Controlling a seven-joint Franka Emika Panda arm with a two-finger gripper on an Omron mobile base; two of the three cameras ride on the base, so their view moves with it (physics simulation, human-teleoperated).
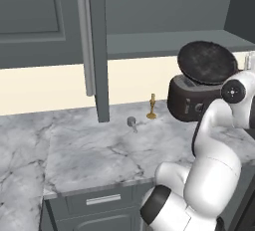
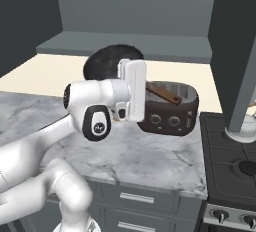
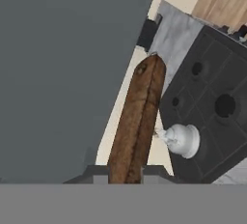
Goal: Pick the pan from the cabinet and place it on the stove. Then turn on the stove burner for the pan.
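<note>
The black round pan (image 1: 206, 61) hangs tilted on edge above the toaster, just in front of the open cabinet (image 1: 164, 43). My gripper (image 3: 126, 172) is shut on its brown wooden handle (image 3: 140, 121), which runs away from the fingertips in the hand view. From the right base view the pan (image 2: 112, 58) shows behind my white hand, with the handle (image 2: 162, 93) sticking out to the right over the toaster. The black stove (image 2: 230, 166) lies to the right of the counter and appears beyond the handle (image 3: 212, 97) in the hand view.
A dark toaster (image 1: 189, 100) sits on the marble counter (image 1: 99, 150) under the pan. A white kettle (image 2: 242, 128) stands on the stove's back burner. A small gold figure (image 1: 152, 108) and a grey knob-like piece (image 1: 131, 121) rest near the open cabinet door (image 1: 97, 51).
</note>
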